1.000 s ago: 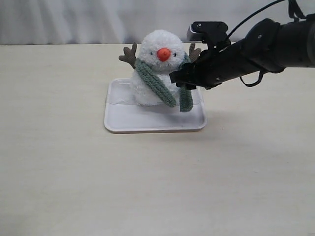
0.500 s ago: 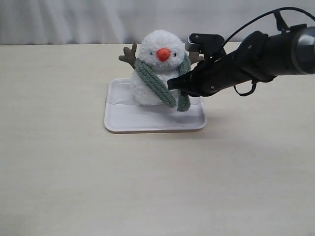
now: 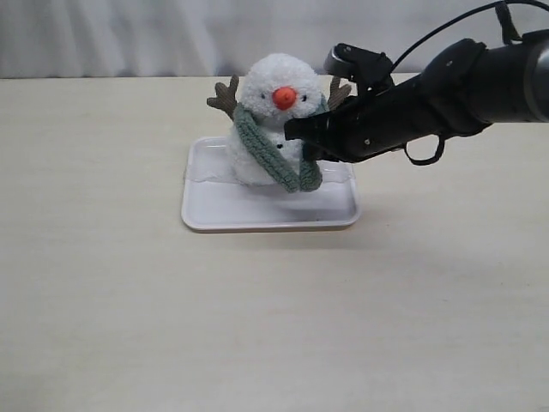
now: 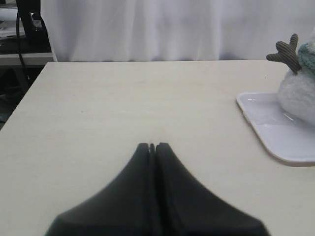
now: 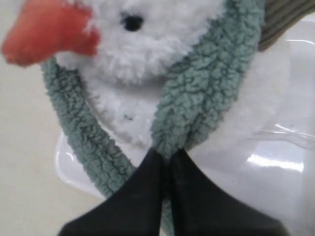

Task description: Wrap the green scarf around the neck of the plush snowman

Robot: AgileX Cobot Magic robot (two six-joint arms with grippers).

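Sage-green knit is what your right gripper has hold of. Its two black fingers are pressed together on one strand of the green scarf, low in front of the body of the plush snowman. The right arm reaches in from the right side of the scene and crosses in front of the snowman's right side.

The snowman sits upright at the far end of a white tray, which lies flat on the pale table. Its orange nose points toward the near side. One brown twig arm sticks out on the left and the other shows just above your gripper.

The scarf lies around the neck. One strand runs from the left of the neck slanting down across the belly toward the right. The other drops from the right of the neck into the pinched fingers. The two strands come together low at the front, touching or just above the tray floor.

Your left gripper is closed with nothing between its fingers. It sits over bare table, well apart from the tray, and is out of sight in the exterior view.
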